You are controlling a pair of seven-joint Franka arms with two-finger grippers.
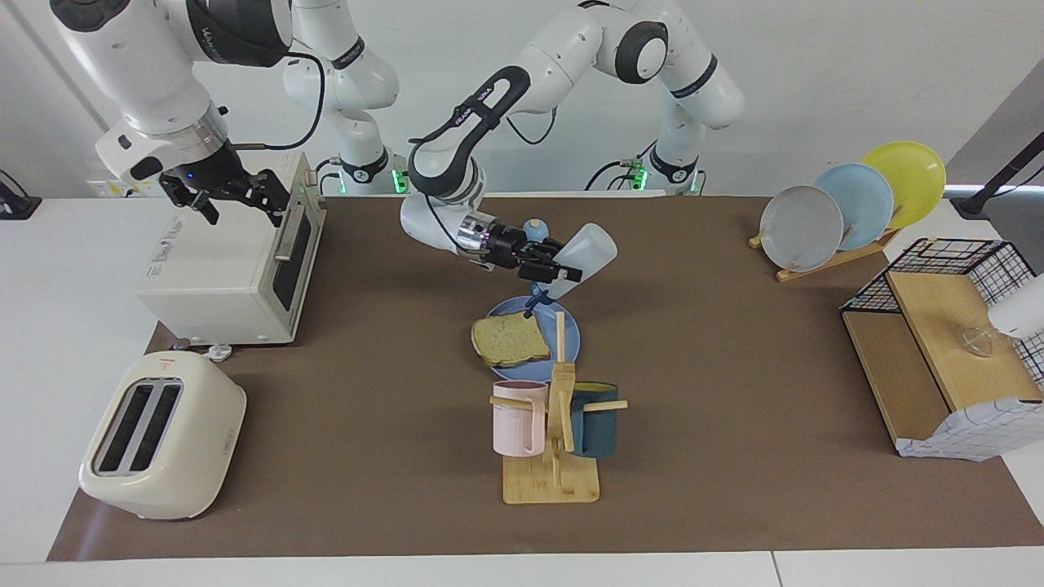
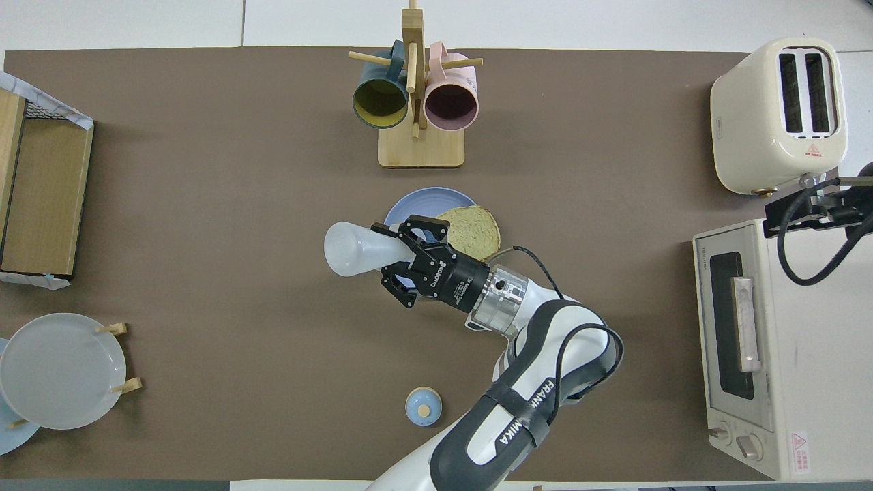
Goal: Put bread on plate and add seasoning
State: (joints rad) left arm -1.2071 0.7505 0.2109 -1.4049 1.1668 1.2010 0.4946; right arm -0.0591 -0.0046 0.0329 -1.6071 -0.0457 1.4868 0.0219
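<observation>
Jaws clamp seasoning bottle (image 1: pixel 581 261) above brown table mat (image 1: pixel 734 424).

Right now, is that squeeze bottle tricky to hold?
Probably soft: the bottle looks like thin translucent plastic, so a grip may dent it. Likely light. The left gripper holds it tilted, cap down, over the plate; its smooth taper could slip.
</observation>
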